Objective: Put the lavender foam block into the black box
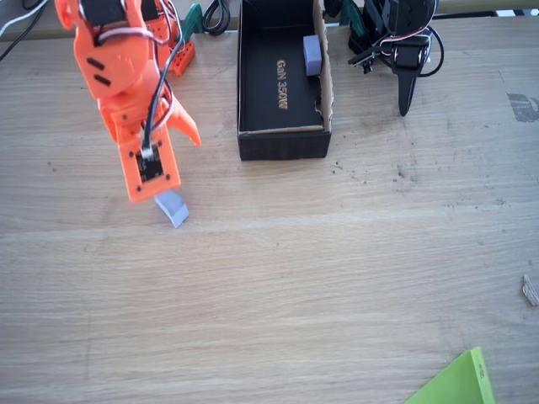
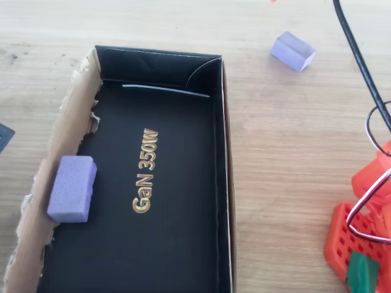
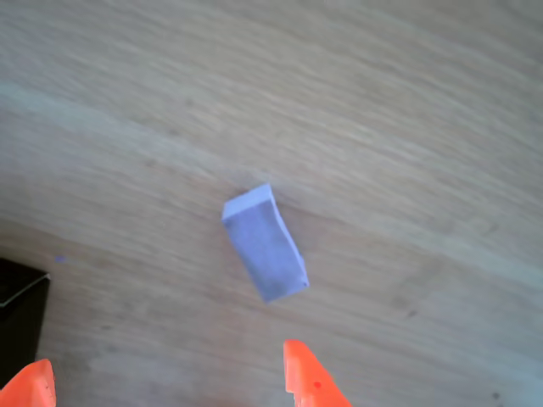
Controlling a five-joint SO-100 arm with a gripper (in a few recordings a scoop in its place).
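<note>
Wrist view: the lavender foam block point(image 3: 264, 243) lies flat on the bare wooden table point(image 3: 407, 102), just ahead of my gripper point(image 3: 165, 386) and slightly toward the right-hand fingertip. Its long axis runs on a diagonal, from upper left to lower right in this view, so it sits skewed to the line joining the two orange fingertips point(image 3: 310, 381). From that I judge that the wrist needs a turn before closing, or the pads will meet the block corner-first.

The fingertips stand wide apart, well wider than the block. They hold nothing and touch nothing, with bare table between them and the block. A dark corner of the black box point(image 3: 19, 318) shows at the left edge of this view.

Fixed view: the gripper point(image 1: 164, 181) hangs just above the block point(image 1: 173, 207), which pokes out below the orange wrist. The black box point(image 1: 282, 143) stands to the right and farther up the table, apart from the block.

Overhead view: the box point(image 2: 223, 183) already contains a second lavender block point(image 2: 73, 188), resting against its raw brown wall. The task block point(image 2: 293, 51) sits outside on the table, beyond the black wall. I take the pick to be not yet begun.
</note>
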